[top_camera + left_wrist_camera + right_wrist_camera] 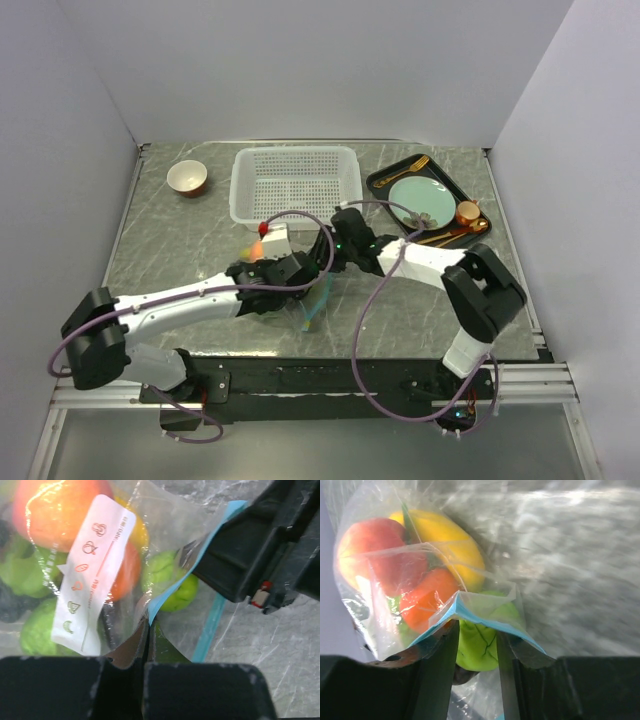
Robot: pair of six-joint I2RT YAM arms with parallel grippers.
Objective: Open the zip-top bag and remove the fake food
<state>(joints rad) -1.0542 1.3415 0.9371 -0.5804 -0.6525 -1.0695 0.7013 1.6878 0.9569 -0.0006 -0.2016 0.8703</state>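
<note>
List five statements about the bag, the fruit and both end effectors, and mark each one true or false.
1. The fruit in view lies inside the bag. True.
2. The left end effector is open and holds nothing. False: it is shut on the bag's clear plastic.
3. The bag's zip strip is blue. True.
4. The green plate sits in the white basket. False: it sits on the black tray.
5. The right end effector is at the bag's zip edge. True.
</note>
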